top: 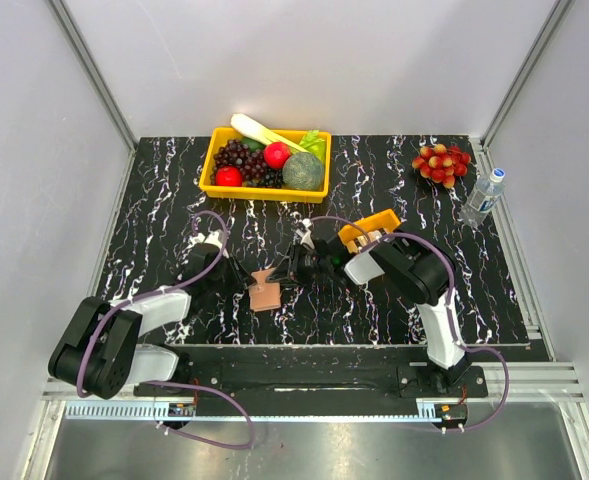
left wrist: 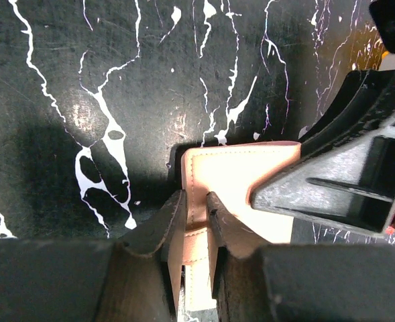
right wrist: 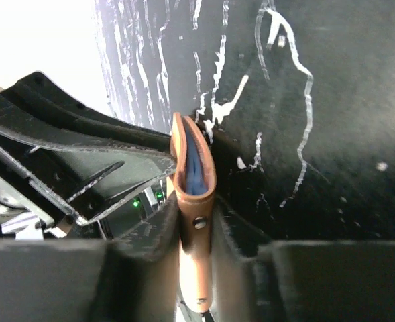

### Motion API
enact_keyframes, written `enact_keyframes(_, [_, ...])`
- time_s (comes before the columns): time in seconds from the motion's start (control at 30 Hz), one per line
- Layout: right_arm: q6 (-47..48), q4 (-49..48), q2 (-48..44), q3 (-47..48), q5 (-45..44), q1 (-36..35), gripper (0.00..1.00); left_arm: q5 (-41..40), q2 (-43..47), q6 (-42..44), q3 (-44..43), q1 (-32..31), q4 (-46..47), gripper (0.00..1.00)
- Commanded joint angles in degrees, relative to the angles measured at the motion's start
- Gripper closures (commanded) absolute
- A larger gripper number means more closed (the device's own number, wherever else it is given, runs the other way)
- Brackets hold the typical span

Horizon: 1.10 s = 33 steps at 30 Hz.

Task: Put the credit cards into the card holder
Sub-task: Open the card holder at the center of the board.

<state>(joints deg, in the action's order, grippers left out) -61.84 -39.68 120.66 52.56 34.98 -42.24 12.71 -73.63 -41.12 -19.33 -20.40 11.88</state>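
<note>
Left gripper (left wrist: 196, 202) and right gripper (right wrist: 196, 211), both clamped tight on the card holder (left wrist: 237, 171) between them.

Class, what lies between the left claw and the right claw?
The tan card holder, gripped by both left claw and right claw; the top view shows it, and the wrist views confirm.

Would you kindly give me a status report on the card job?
Left gripper shut on holder. Right gripper shut on holder too. Fruit bin far behind, not in the way.

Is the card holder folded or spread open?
Folded: the card holder shows two flaps close together, only a narrow blue gap between them.
</note>
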Motion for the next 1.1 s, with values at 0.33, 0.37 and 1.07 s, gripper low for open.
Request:
enact_keyframes(0.33, [26.12, 26.45, -7.02, 4.92, 3.24, 3.73, 1.0, 2.22, 13.5, 10.69, -0.35, -0.95, -7.22, 0.27])
enact_keyframes(0.37, [29.73, 30.67, -7.11, 5.8, 4.38, 5.13, 1.0, 3.54, 14.29, 11.93, -0.62, -1.3, -7.4, 0.27])
enact_keyframes(1.07, [77.92, 88.63, 2.65, 34.63, 12.83, 8.84, 0.98, 10.13, -5.02, 28.03, -18.53, -15.81, -10.03, 0.25])
